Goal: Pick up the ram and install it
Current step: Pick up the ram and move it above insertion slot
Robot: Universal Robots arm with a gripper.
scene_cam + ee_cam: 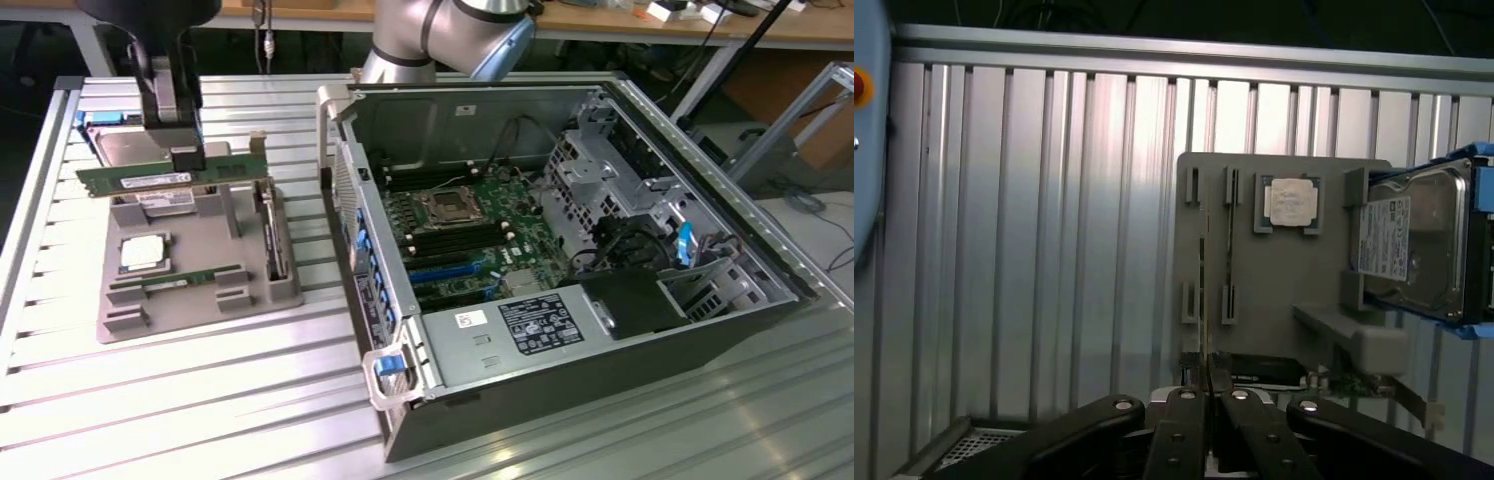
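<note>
Ram [167, 176] sits in the upper left of the exterior frame, long edge level, hanging just above the grey holder tray [200, 305] and not touching it. Jaws are nearly closed and pinch the ram across its two flat faces near mid-length, so green board sticks out both sides of the grip. Looks light, thin and stiff. It is likely fragile, since the chips and the contact edge shouldn't be squeezed or scraped and bending would be bad. Smooth board faces could slip in a pinch, so a centred hold like this one should keep it from tipping. Best hold, as I judge it, is on the bare board along the top edge, leaving the lower contact edge free. Behind the ram a silver hard drive [123, 146] rests at the tray's far end. Lower on the tray are a square processor chip [144, 252] and a second green stick [180, 280] lying in its slot. Tray stands on the slatted metal surface [160, 410]. Right of it, filling the middle and right of the frame, is the open computer case [747, 335] with its motherboard [467, 245] exposed, well apart from the ram.
</note>
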